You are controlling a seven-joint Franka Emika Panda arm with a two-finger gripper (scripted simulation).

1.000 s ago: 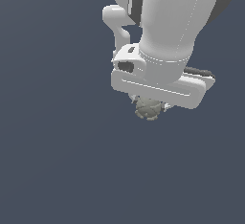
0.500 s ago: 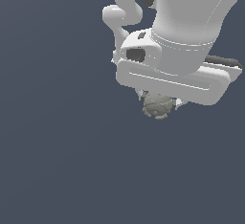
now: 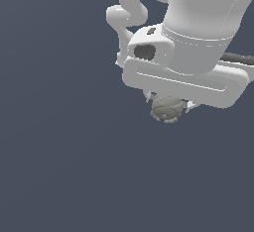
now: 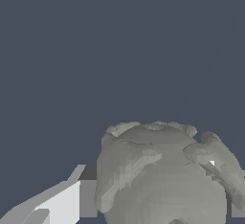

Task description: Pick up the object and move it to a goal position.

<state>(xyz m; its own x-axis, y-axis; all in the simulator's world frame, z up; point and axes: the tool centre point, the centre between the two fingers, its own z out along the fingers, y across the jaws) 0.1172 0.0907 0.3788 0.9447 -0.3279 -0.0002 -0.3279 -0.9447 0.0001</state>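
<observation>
The lumpy grey-olive rock-like ball [image 3: 167, 108] sits between the jaws of the white gripper [image 3: 168, 105], which are clamped on it; a steady squeeze and smooth carrying should prevent slipping.

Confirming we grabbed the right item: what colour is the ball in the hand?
Grey-olive, with a lumpy rock-like surface; the ball shows best in the wrist view.
</observation>
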